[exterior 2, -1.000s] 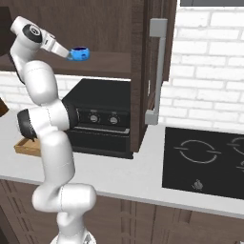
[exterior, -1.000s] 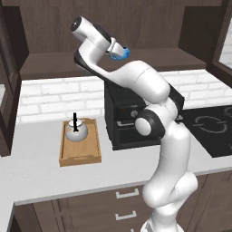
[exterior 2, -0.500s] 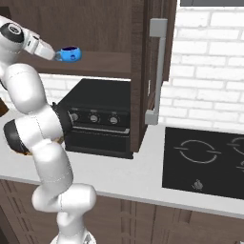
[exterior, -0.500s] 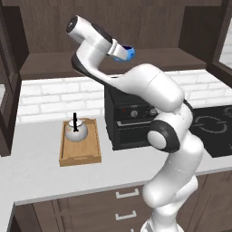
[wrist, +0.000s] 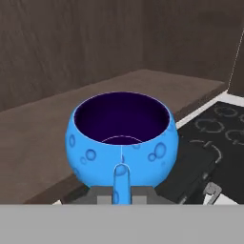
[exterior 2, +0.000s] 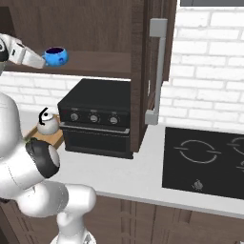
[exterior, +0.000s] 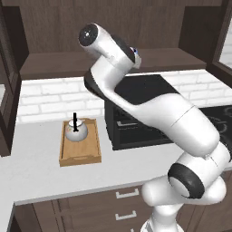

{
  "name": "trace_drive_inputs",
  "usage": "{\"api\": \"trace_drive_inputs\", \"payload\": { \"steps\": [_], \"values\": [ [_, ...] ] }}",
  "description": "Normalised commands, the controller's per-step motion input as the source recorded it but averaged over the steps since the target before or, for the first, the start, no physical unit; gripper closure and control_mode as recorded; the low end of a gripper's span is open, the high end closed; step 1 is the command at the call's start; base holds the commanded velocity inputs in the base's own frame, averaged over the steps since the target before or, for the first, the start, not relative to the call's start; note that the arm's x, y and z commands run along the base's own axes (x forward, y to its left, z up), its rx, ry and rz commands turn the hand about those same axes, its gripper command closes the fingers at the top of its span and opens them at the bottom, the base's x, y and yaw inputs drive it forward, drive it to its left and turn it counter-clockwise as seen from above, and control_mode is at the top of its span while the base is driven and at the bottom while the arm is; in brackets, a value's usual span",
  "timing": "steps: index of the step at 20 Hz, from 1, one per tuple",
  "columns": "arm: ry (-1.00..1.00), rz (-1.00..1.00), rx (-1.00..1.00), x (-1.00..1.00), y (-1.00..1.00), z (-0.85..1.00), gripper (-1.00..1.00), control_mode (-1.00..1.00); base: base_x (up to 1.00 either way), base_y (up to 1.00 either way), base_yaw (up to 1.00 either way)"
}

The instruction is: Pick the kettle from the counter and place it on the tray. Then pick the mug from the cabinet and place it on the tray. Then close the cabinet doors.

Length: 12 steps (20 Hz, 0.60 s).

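The kettle (exterior: 75, 132) already sits on the tray (exterior: 80, 157). The gripper (exterior 2: 44, 59) is pinched nearly shut on the blue mug (exterior 2: 56, 55) by its handle, up beside the cabinet (exterior 2: 100, 28) shelf. Next, I think, it must carry the mug down onto the tray beside the kettle.

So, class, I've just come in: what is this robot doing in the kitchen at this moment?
The white robot arm holds the blue mug in its gripper, shut on the mug's handle, up in front of the shelf of the open wall cabinet. The kettle already sits on the wooden tray on the counter, left of the black oven. The mug is not yet on the tray, and a cabinet door stands open.
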Motion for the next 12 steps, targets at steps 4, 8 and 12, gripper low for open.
{"api": "trace_drive_inputs", "payload": {
  "steps": [4,8,12],
  "values": [
    [-0.02,0.73,0.00,-1.00,-0.07,0.00,1.00,-1.00,0.00,0.00,0.00],
    [0.00,0.81,-0.01,-1.00,-0.03,0.00,1.00,-1.00,0.00,0.00,0.00],
    [-0.01,0.83,-0.06,-1.00,0.00,0.00,1.00,-1.00,0.00,0.00,0.00]
  ]
}}
